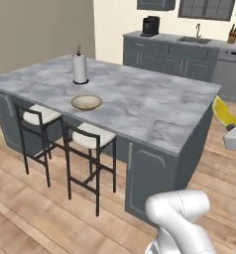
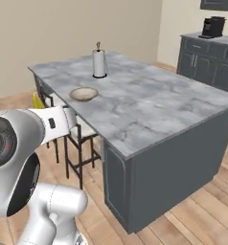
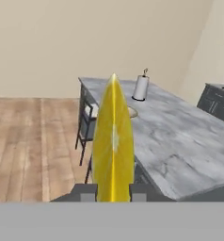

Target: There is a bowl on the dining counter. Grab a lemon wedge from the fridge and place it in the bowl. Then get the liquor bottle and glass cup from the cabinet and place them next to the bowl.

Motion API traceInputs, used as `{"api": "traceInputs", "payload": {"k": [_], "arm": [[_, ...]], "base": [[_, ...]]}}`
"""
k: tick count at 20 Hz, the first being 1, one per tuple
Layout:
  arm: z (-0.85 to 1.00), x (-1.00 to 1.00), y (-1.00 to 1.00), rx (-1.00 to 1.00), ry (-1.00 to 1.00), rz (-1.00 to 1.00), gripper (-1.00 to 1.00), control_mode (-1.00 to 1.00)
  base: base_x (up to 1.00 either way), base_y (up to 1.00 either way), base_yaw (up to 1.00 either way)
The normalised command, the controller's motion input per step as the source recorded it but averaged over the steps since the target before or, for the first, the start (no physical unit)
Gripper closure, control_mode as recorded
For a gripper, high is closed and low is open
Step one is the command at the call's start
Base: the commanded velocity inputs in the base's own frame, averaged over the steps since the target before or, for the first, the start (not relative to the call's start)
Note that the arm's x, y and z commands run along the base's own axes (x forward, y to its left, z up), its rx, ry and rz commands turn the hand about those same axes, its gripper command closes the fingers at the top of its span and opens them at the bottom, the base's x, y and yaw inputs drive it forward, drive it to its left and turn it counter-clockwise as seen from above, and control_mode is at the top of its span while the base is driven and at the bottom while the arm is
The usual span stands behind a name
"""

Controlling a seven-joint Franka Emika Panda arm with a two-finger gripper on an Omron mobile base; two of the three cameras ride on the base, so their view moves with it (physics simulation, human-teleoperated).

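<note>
A big marble-topped dining counter (image 1: 140, 99) takes up the middle of this kitchen, with two stools (image 1: 90, 136) tucked along its near side and wood flooring all round. On top sit a paper-towel roll (image 1: 80, 68) and, just in front of it near the stool edge, the shallow tan bowl (image 1: 87, 102), with nothing in it that I can see.

The lemon wedge (image 3: 113, 141) is already in the robot's grasp: the hand view looks straight along it, a tall yellow sliver standing between the two dark fingertips (image 3: 86, 192), which are nearly closed and pinch it at its base. So the fridge part looks done, and the step in hand is carrying the wedge over to the bowl. The gripper (image 3: 112, 194) is off the counter's end, well apart from the bowl, so I'd guess the next move is to bring it in above the bowl before letting go. The bottle and cup would come after.

The left base view catches the wedge (image 1: 225, 113) as a yellow shape at the right edge, beside the counter's far corner. It also shows the back worktop with sink (image 1: 194, 39), coffee machine (image 1: 150, 26) and knife block (image 1: 232, 33). The right base view gives the bowl (image 2: 84, 94) from the other side, with a bit of yellow (image 2: 38, 101) peeking from behind the arm.
</note>
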Motion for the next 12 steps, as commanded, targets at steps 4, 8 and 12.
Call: {"api": "traceInputs", "payload": {"k": [4,8,12], "arm": [[0.00,0.00,0.00,0.00,0.00,0.00,1.00,1.00],[0.00,0.00,0.00,0.00,0.00,0.00,1.00,1.00],[0.00,0.00,0.00,0.00,0.00,0.00,1.00,1.00]], "base": [[0.19,1.00,-0.36],[0.23,1.00,-0.41],[0.31,0.97,-0.50]]}}
